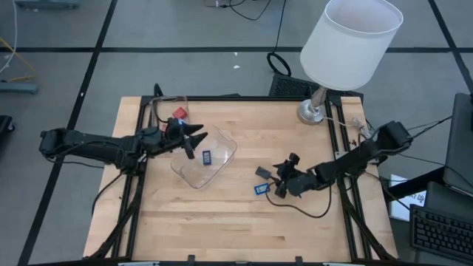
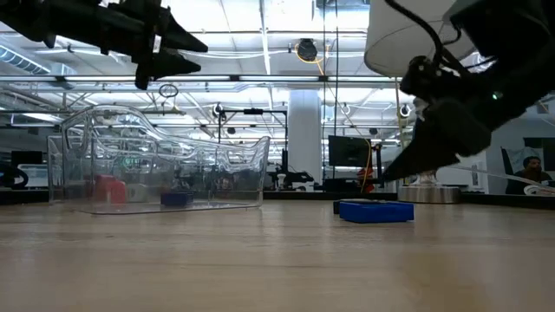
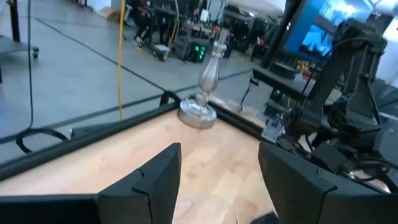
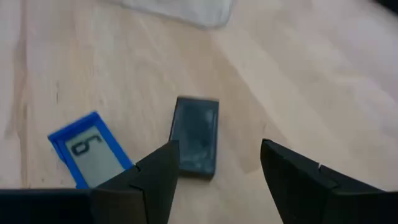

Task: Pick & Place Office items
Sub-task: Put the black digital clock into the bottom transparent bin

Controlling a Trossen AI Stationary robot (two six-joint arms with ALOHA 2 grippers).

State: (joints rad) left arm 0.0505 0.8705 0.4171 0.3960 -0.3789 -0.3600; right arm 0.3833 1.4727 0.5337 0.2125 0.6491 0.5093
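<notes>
The left pincer (image 1: 198, 140) hung above the clear plastic container (image 1: 222, 157) near the middle of the table (image 1: 222, 222), its two dark fingers (image 3: 163, 180) spread with nothing between them. Below it, inside the container, lay a small flat blue piece (image 1: 207, 156) on the clear floor; the low view showed that piece (image 2: 176, 198) resting low behind the transparent wall. A second clear container (image 1: 164, 111) stood at the table's far left corner, just beside the left arm, and a red cube (image 1: 179, 113) sat in it.

The right pincer (image 1: 277, 182) was low over the wood to the right of the first container, fingers (image 4: 155, 177) also spread and empty. Just ahead of its tips lay a dark grey rectangle (image 4: 196, 137) flat on the table, not touched by either finger. Beside that rectangle, slightly apart from it, lay a flat blue rectangle (image 4: 90, 151) with a pale face bearing a dark mark. From above, the grey one (image 1: 261, 173) sat farther from the table's front edge and the blue one (image 1: 260, 188) nearer to it, both to the left of the right pincer.

Farther out, a lamp (image 1: 347, 44) with a white shade stood on its metal base (image 1: 310, 112) at the far right corner of the table.
</notes>
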